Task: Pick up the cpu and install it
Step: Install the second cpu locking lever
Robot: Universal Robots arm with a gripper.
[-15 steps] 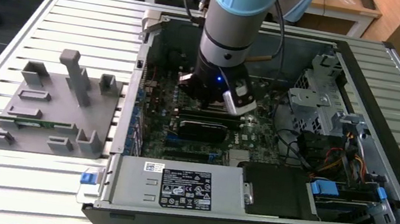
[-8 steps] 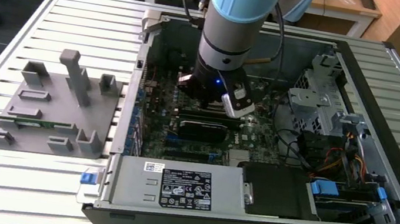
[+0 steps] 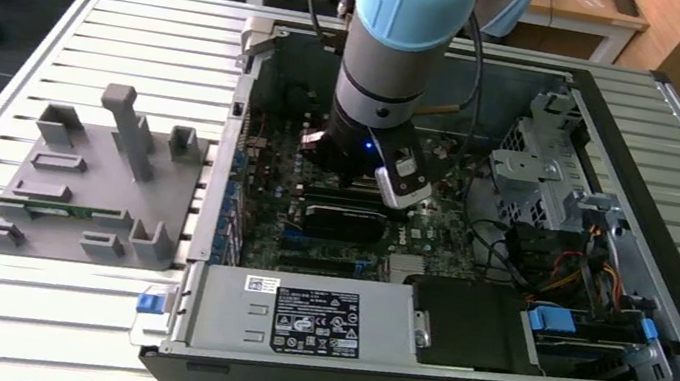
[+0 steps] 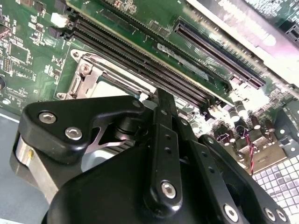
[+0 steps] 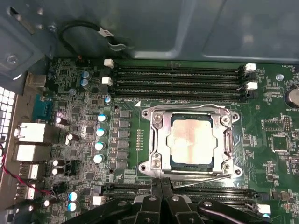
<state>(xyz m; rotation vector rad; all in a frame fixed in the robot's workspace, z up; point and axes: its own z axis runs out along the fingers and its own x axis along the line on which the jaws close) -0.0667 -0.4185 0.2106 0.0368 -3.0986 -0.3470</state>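
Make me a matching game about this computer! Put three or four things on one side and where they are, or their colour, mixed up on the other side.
Things:
1. cpu
2. tool
3. grey rack
4. memory slots

Places or colours:
A. on the slatted table, outside the case
B. long, black, in a row beside the socket
C. silvery square lying inside the socket frame
D. black, hanging just past the socket's edge

Pairs: 1-C, 2-D, 3-A, 4-B
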